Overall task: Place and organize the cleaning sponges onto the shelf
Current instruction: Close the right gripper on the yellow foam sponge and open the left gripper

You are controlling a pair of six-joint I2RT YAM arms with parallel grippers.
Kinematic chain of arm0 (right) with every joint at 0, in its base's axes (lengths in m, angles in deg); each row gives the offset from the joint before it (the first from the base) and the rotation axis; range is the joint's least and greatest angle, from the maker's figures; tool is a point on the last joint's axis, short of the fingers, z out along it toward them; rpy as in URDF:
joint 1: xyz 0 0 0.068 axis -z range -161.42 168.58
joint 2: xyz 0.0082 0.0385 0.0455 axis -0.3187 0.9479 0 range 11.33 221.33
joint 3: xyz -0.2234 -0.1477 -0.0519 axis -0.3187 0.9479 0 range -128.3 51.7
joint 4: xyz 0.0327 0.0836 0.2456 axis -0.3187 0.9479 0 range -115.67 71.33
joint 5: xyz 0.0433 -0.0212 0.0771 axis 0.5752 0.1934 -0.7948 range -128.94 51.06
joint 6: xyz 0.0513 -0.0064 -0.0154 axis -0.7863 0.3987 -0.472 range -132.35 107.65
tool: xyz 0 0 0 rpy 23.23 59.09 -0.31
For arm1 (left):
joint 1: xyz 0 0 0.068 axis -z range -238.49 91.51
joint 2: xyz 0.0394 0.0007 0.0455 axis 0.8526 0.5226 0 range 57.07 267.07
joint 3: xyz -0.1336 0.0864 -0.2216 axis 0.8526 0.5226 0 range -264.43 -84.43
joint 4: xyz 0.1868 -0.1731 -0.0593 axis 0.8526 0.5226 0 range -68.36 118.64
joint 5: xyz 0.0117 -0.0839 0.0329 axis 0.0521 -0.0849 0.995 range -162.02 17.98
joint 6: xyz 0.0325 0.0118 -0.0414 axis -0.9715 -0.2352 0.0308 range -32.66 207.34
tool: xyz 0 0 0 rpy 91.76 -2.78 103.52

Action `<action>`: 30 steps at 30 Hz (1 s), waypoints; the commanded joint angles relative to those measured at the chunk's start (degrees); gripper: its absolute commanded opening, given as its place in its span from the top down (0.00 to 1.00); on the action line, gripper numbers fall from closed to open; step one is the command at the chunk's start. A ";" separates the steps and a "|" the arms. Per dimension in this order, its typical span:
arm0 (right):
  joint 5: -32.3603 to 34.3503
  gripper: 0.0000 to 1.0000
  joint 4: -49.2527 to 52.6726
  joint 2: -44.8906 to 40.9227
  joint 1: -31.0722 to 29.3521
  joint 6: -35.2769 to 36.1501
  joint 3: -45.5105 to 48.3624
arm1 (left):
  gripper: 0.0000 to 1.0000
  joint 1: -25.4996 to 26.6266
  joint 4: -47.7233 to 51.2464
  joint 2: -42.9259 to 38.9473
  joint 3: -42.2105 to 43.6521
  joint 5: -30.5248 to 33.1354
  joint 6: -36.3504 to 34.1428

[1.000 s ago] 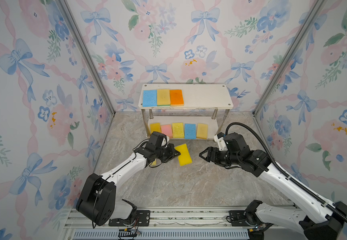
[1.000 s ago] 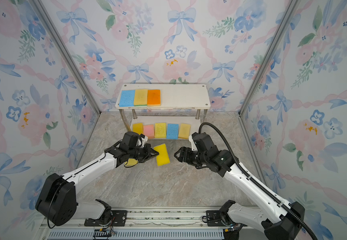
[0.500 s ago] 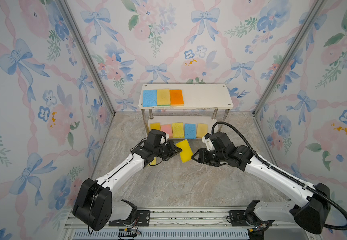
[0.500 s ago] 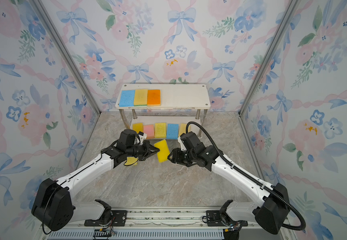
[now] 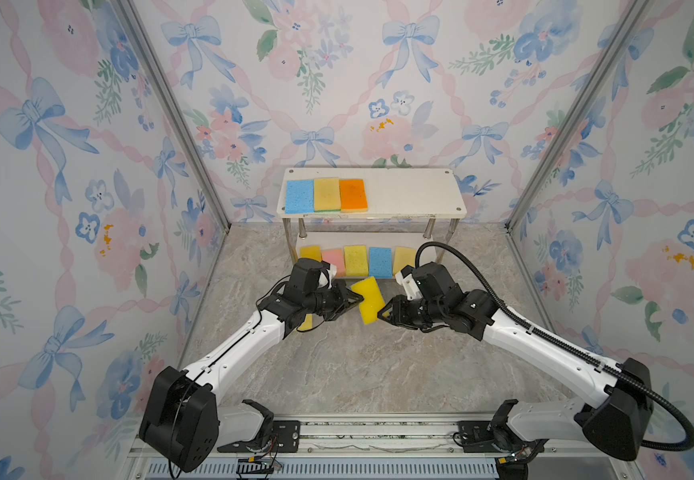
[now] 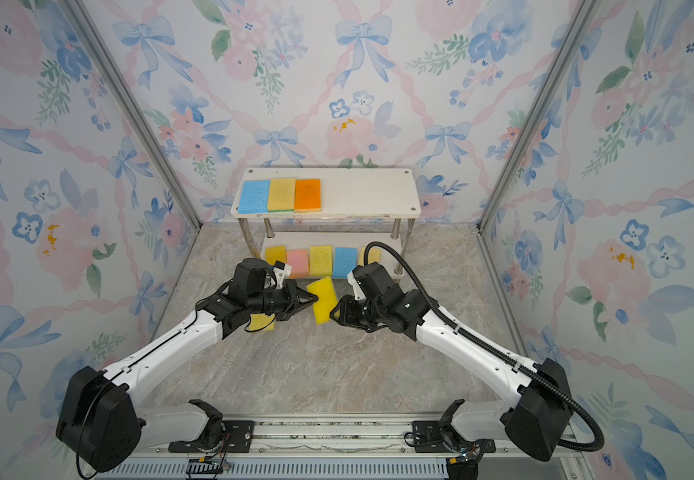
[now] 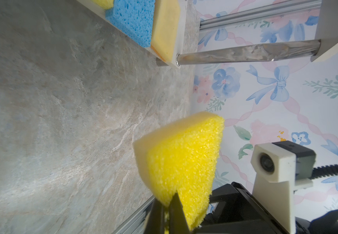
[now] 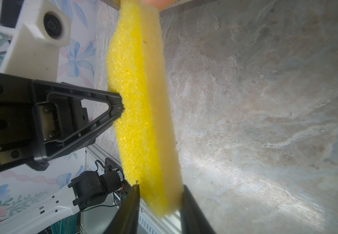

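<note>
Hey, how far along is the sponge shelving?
Eight are shelved: the top three sponges and the lower five sponges on the shelf. In hand: the left gripper pinches a yellow sponge in the air, the right gripper with jaws either side of its other end. Left: shelving that one, plus a last yellow sponge on the tabletop under the left arm.

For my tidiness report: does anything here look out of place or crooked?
Yes. A bright yellow sponge hangs tilted in the air, pinched at one edge by the left gripper, with the right gripper at its other end. A second sponge lies on the table, half hidden under the left arm.
</note>
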 commanded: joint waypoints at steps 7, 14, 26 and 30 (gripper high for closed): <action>1.71 0.76 0.03 -1.17 -1.03 -0.87 -1.04 | 1.00 -0.18 -0.33 -1.27 1.18 -1.26 0.38; 3.43 0.94 1.71 -1.45 -1.33 -1.26 -1.06 | 0.93 -0.40 -0.26 -1.71 1.61 -1.73 0.33; 8.01 1.00 5.04 -2.58 -0.98 -1.88 -1.00 | 0.26 -3.07 -0.31 -4.38 4.47 -3.64 -0.57; 10.57 1.00 9.12 -4.21 -0.16 -2.22 -0.55 | 0.04 -4.34 -0.26 -5.57 6.16 -3.30 -1.22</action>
